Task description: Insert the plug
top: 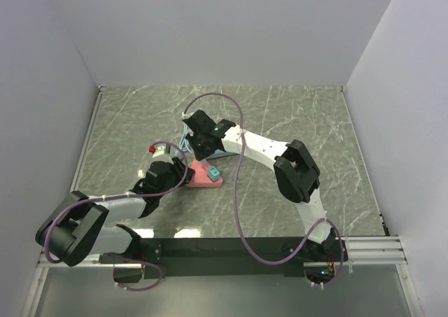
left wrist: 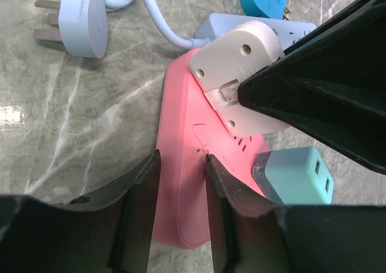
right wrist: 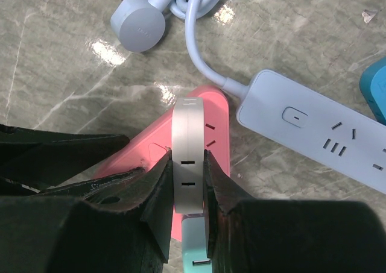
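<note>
Two right fingers pinch the cream plug over the pink power strip; left fingers unclear; tilt risks jamming.

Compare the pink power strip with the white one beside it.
The pink power strip is bright pink, the white power strip pale. A cream plug and a teal plug sit at the pink strip; the white strip's visible sockets are bare. Both lie flat on the table.

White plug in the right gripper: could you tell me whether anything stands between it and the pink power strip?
Nothing visible does. The white plug, held by the right gripper, is over the pink power strip; the teal adapter sits beside it, not beneath.
</note>
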You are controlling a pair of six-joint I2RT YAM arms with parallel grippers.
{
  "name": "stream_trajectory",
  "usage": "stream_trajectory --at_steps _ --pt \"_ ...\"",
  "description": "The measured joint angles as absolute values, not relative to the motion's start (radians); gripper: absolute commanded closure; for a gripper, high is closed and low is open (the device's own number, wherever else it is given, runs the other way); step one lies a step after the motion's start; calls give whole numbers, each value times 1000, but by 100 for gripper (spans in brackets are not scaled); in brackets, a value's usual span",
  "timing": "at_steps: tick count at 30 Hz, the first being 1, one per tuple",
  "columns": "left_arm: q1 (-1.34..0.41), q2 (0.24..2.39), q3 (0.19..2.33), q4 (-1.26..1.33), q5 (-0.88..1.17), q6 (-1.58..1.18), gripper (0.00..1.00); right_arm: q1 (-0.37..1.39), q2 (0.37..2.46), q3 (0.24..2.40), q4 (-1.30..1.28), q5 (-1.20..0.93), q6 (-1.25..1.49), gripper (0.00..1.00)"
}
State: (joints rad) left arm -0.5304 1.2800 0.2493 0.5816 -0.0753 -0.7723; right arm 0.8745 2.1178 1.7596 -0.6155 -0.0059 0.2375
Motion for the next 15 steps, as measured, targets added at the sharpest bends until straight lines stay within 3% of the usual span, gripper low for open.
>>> stream_trajectory --at_steps 2,6,11,12,14,15 --pt "-530 1280 250 581 -76 -772 60 875 2117 1760 -615 -6 238 100" --pt "-530 1280 251 579 -77 -772 60 874 2116 1761 -615 -7 238 77" --pt "-530 1278 257 567 -80 -772 60 868 2115 1764 -616 -19 242 58" --pt "-530 1277 259 562 -81 -772 60 868 2118 1761 -616 -27 244 47" --pt "-530 1272 263 551 -83 -772 60 863 2125 1755 -623 -36 244 36" --pt "-531 1271 264 547 -84 -772 60 862 2125 1750 -621 -40 242 14"
